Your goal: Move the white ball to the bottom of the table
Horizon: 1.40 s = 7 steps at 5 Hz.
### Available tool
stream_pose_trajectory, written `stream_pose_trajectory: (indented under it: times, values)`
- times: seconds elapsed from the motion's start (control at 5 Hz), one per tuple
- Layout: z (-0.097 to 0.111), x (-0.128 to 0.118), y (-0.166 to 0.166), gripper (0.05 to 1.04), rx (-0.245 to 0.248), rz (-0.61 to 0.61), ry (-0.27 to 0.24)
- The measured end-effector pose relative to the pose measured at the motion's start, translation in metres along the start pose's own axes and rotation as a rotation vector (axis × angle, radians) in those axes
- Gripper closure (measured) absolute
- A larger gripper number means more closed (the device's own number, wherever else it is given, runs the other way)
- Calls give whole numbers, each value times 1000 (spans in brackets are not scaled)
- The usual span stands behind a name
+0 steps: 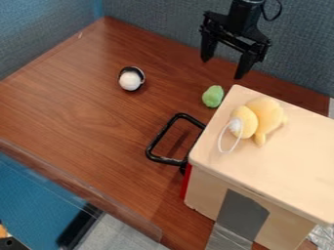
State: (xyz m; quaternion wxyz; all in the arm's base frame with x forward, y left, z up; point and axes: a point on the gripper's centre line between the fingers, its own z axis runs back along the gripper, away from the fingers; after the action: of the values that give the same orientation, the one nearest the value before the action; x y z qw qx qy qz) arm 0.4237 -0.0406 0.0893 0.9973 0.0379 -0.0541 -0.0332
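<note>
The black gripper (224, 67) hangs over the glossy wooden table's (78, 112) far side, fingers wide apart. Near it lies a lumpy green toy (213, 96), beside a smooth pale box (293, 156) bearing a fuzzy yellow plush (265, 113). A black looped handle (160, 140) juts from the box's side; farther back, toward the left, sits the round white ball (130, 81), perhaps in a dark cup.

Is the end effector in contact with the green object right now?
Apart. In the camera view, the end effector hangs open, bare tabletop showing between it and the green object.
</note>
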Motion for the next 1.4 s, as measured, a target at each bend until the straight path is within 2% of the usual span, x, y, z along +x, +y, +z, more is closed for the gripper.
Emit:
stream_pose_trajectory:
  times: [0.2, 0.4, 0.6, 1.0, 1.2, 1.4]
  values:
    - [-17, -5, -1, 84, 1, -5, 41]
    - [-40, -22, 22, 84, -8, 34, 94]
    - [-44, -37, 72, 84, -15, 153, 90]
    - [-46, -53, 131, 84, 32, 257, 86]
    - [-45, -46, 145, 84, 52, 297, 71]
    - [-63, -39, 151, 84, 73, 300, 131]
